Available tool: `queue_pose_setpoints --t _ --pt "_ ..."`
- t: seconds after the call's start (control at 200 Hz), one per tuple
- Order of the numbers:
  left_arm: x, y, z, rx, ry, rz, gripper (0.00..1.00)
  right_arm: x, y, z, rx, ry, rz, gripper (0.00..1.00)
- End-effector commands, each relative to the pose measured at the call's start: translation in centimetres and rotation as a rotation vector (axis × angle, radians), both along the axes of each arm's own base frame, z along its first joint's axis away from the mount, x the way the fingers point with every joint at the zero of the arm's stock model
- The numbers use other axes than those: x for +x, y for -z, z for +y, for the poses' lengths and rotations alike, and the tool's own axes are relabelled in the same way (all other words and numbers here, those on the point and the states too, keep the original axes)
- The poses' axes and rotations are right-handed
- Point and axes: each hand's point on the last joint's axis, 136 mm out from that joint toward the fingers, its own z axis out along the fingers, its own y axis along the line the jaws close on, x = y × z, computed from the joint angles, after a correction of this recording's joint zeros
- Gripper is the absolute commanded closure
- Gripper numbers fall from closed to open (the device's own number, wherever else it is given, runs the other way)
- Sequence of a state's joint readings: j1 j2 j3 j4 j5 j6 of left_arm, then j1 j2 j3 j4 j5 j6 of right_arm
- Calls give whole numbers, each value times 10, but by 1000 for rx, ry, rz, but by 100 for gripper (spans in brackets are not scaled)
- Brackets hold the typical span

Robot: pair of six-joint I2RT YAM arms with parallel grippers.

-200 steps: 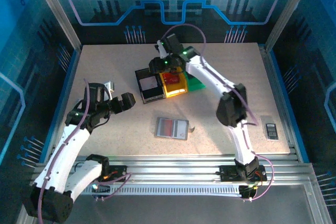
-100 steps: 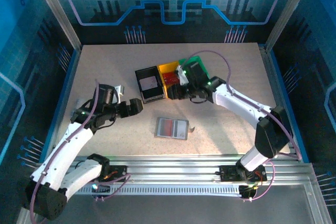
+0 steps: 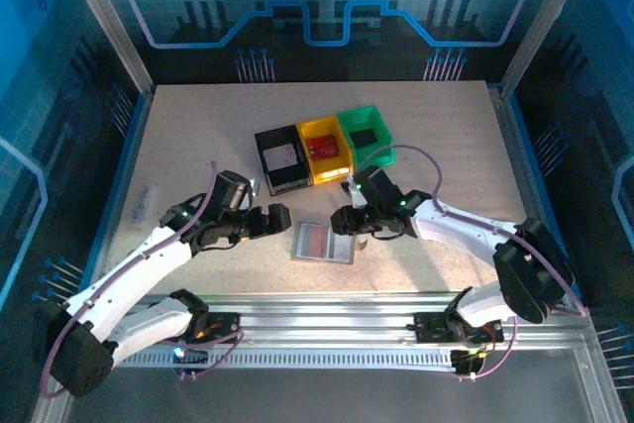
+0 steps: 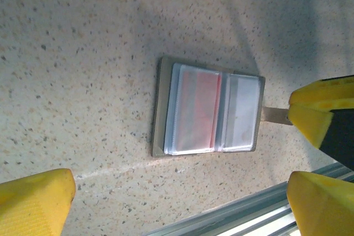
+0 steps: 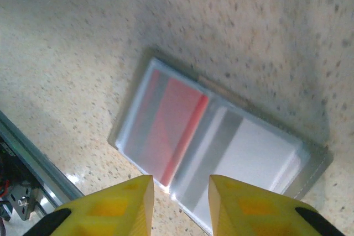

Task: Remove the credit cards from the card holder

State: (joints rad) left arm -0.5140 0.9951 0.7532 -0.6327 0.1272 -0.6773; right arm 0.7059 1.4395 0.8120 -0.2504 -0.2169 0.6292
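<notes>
Right, the holder point(image 3: 324, 242) lies open on the desk point(image 3: 198, 146), toward six o'clock of centre, with the red card point(image 5: 177, 125) and white card point(image 5: 260, 158) both in their sleeves. My left tool point(image 3: 278, 218) hovers at its ten o'clock, fingers wide apart and empty. My right tool point(image 5: 181, 192) hangs at its two o'clock, fingers narrowly apart, gripping nothing. I judge this the approach. Next I need to pin the holder and pinch a card edge.

text: none legible | card holder point(image 4: 207, 111): no readable print or brand
</notes>
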Motion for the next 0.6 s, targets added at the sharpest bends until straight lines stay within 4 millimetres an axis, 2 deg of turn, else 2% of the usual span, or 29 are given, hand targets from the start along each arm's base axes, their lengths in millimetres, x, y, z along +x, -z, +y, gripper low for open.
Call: queue_pose_setpoints --t 0.0,0.22,0.385,0.595 --pt "-1 0 -11 -66 -25 1 1 -4 2 16 44 -13 3 70" --pt "-6 5 -28 -120 -7 4 1 -8 20 -2 -39 34 1 67" --pt "-9 22 -33 -78 -9 43 1 -7 31 -22 -113 76 -2 66" --pt "-11 39 -43 -66 -19 89 1 -11 42 -33 -136 108 24 64"
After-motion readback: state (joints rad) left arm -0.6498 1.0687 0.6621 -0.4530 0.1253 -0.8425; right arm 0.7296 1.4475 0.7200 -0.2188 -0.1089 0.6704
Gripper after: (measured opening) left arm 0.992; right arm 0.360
